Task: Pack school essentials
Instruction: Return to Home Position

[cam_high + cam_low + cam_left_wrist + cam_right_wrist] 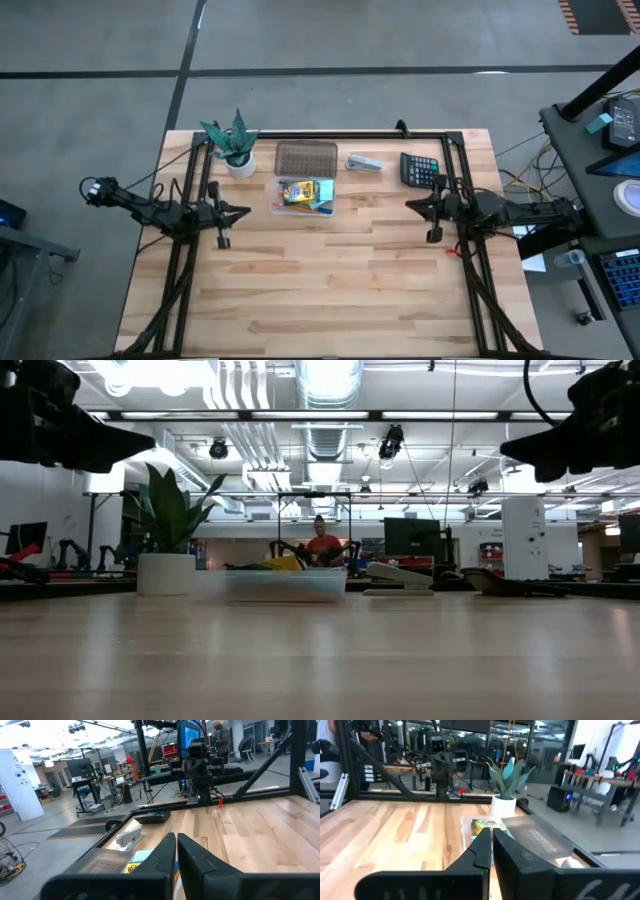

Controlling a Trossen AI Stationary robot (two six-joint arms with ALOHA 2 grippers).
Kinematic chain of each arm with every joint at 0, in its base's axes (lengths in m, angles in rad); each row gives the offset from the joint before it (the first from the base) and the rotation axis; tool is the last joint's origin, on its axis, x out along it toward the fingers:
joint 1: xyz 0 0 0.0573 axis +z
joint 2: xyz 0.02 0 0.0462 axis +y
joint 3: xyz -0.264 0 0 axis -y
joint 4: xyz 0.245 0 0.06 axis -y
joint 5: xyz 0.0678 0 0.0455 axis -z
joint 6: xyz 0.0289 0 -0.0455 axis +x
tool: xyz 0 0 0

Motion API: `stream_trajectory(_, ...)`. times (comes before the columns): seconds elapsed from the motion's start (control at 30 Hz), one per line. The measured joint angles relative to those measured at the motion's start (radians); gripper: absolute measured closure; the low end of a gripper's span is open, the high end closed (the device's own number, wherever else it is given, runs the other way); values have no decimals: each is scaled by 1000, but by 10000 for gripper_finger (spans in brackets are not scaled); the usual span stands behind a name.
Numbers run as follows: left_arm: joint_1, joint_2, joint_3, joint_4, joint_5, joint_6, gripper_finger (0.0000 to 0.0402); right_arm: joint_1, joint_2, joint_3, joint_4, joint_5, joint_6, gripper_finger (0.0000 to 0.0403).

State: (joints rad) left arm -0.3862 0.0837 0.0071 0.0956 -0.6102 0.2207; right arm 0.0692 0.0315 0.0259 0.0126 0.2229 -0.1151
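High view: left gripper (240, 211), right gripper (410, 206) well apart, box (276, 197) toward rear.

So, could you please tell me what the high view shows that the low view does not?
Only the high view looks down into the box, where the crayon box and blue items lie. It also shows the lid behind the box and places the left gripper and right gripper out to either side of it. Only the low view shows the room behind, with a person in a red top. Both show the box, plant, stapler, calculator and parts of the arms.
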Motion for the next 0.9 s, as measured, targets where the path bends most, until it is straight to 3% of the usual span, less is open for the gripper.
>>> stream_trajectory(0.9,0,72,0,0,0,1,401,0,11,0,1,5,36,394)
